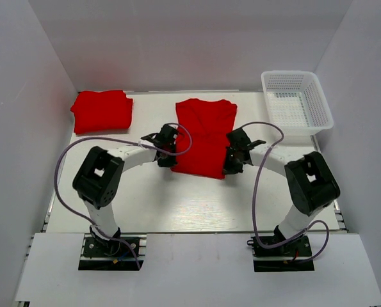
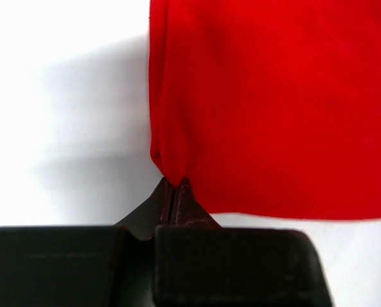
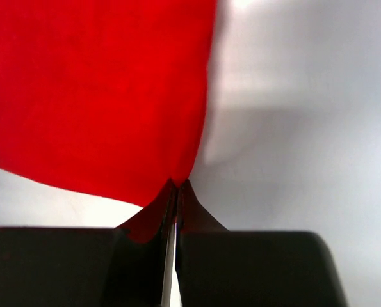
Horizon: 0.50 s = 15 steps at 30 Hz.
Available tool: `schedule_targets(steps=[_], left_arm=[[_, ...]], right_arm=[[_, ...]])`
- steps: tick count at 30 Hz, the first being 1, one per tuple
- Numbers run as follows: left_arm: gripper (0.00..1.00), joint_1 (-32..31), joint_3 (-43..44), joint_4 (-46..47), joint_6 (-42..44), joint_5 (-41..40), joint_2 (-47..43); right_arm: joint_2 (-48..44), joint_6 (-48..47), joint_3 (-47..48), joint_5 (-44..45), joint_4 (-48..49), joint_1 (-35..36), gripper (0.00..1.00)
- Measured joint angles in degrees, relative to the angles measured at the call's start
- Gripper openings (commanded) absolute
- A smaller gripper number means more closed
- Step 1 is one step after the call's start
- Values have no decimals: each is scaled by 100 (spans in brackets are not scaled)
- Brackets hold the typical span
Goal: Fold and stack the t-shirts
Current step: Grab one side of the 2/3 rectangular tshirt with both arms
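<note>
Left pincer (image 2: 173, 187): you have it clenched on the near left hem corner of the flat t-shirt (image 1: 206, 134) | right pincer (image 3: 176, 189): clenched on its near right corner | cloth spreads away between your 2 pincers | folded t-shirt (image 1: 102, 110): well beyond left pincer | basket (image 1: 297, 102): beyond right pincer

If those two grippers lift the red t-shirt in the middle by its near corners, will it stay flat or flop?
Probably flop: the red t-shirt bunches into soft folds where the left gripper pinches it. It would likely sag between that and the right gripper. Thin cloth, so probably light.
</note>
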Motion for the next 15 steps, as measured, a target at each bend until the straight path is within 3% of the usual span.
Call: schedule_targets(steps=[7, 15], left_arm=[[0, -520, -1040, -1056, -328, 323, -1528], [0, -732, -820, -1937, -568, 562, -2898]], right_arm=[[-1497, 46, -896, -155, -881, 293, 0], [-3134, 0, -914, -448, -1937, 431, 0]])
